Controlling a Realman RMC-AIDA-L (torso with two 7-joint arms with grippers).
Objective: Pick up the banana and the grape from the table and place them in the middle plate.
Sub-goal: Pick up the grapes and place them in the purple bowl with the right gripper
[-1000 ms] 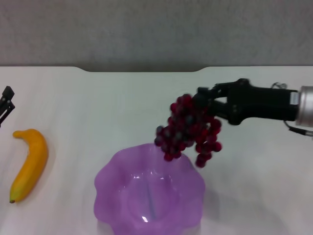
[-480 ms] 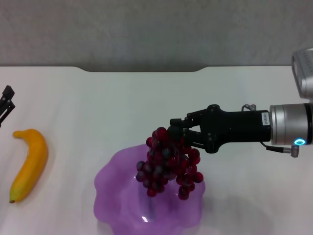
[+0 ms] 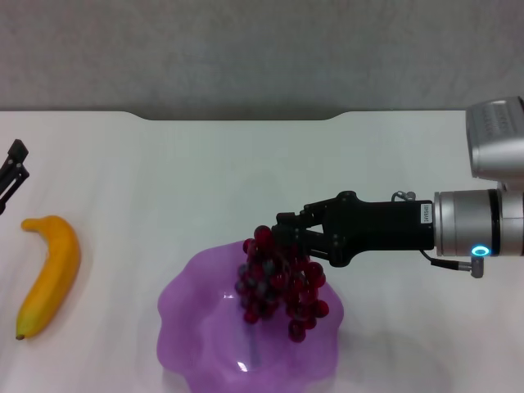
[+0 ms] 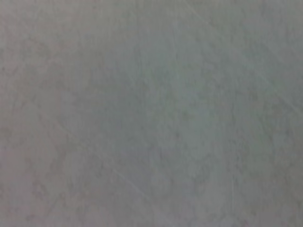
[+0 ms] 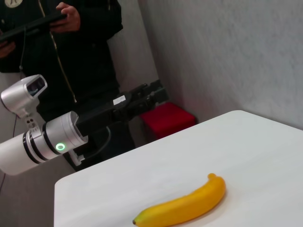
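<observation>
Grape point(image 3: 281, 278) — bunch now hangs over the middle plate point(image 3: 192, 315), lower berries dipping inside the scalloped rim; a second ago it was up over the table point(image 3: 205, 180) beyond the plate's far edge. Right gripper point(image 3: 288, 233) has carried it in and down, fingers closed on the top of the bunch. Reads as ready for release; drop looks short. Plate sits at the near edge, mid-table. Banana point(image 3: 49, 274) untouched near the left edge, well apart from the plate. Left gripper point(image 3: 13, 168) waits at the left edge beyond it; finger state cannot be told
</observation>
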